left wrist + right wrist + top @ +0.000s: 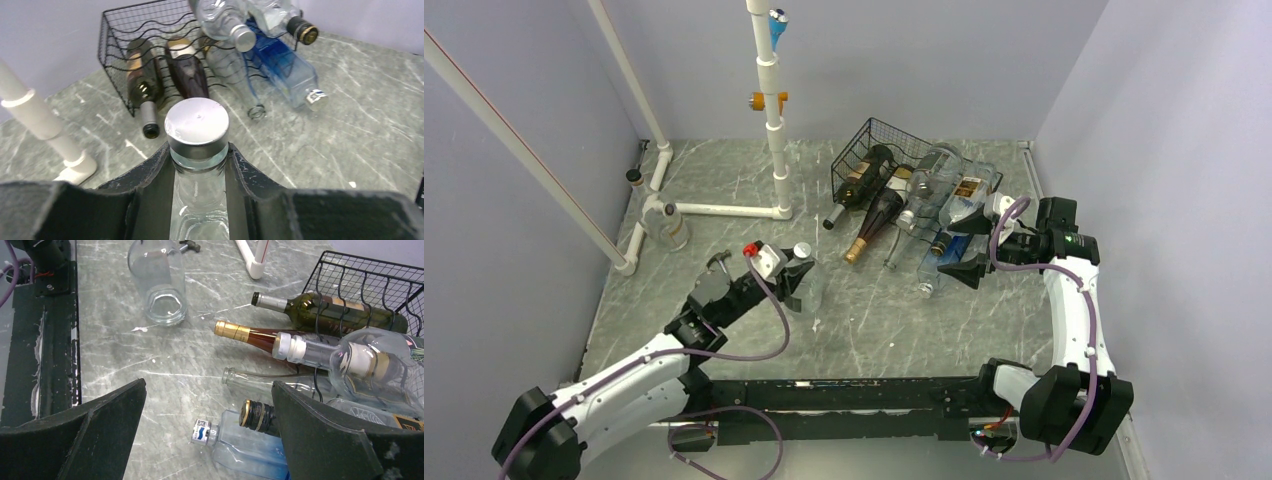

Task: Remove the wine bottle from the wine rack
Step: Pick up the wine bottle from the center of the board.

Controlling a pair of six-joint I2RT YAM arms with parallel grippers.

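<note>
The black wire wine rack (876, 133) stands at the back right and holds several bottles lying down. Among them are a dark green wine bottle (861, 183), a gold-foil wine bottle (879, 215) and a blue bottle (946, 255). My left gripper (800, 272) is shut on the neck of a clear glass bottle (197, 125) with a silver cap. That bottle is held upright, apart from the rack (115, 30). My right gripper (207, 390) hangs open over the blue bottle (245, 450), its right finger beside a black-capped neck (257, 415).
A white pipe frame (769, 120) rises at the back left, its feet spread on the marble table. A clear bottle (669, 228) stands against the frame. A black base rail (844, 400) runs along the near edge. Walls close in on three sides.
</note>
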